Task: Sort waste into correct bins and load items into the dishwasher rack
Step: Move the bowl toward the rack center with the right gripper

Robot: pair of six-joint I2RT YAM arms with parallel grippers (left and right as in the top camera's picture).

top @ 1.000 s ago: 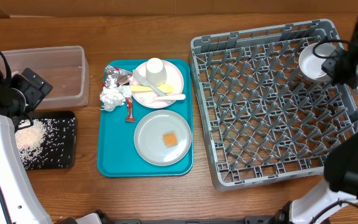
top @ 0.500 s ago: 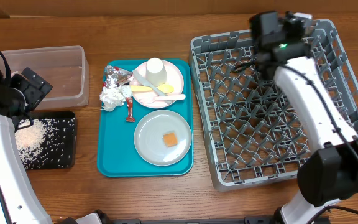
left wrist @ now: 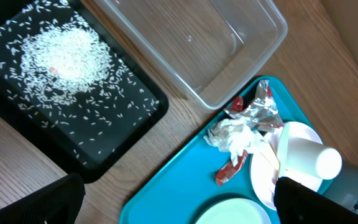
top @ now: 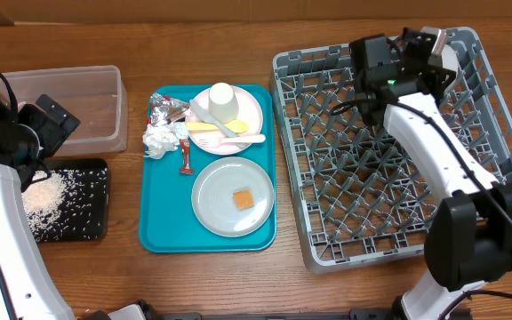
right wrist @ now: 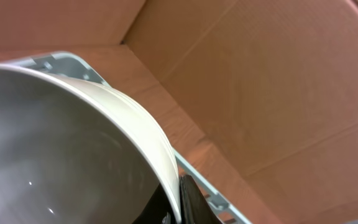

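Observation:
My right gripper point(top: 429, 55) is shut on the rim of the small white bowl point(top: 448, 59), held on edge over the far side of the grey dishwasher rack point(top: 389, 178). In the right wrist view the bowl point(right wrist: 61, 143) fills the left, its rim pinched in the right gripper point(right wrist: 178, 202). My left gripper point(top: 50, 124) hangs open and holds nothing, between the clear tub point(top: 78, 107) and the black tray point(top: 92, 222) of rice point(top: 43, 191). On the teal tray point(top: 163, 222) lie napkin point(top: 158, 140), foil point(top: 165, 108), red sachet point(top: 186, 158), cup point(top: 223, 100), yellow utensils point(top: 225, 131) and a plate point(top: 216, 209) with an orange cube point(top: 242, 198).
The cup and utensils rest on a pinkish plate point(top: 252, 111). In the left wrist view the left gripper point(left wrist: 179, 211) spans the teal tray's corner point(left wrist: 166, 193), with tub point(left wrist: 229, 56) and black tray point(left wrist: 123, 130) beyond. A cardboard wall point(right wrist: 278, 81) stands behind the rack.
The right arm has swung from the rack's right side to its far edge, carrying the bowl and tipping it on edge. The left arm has barely moved.

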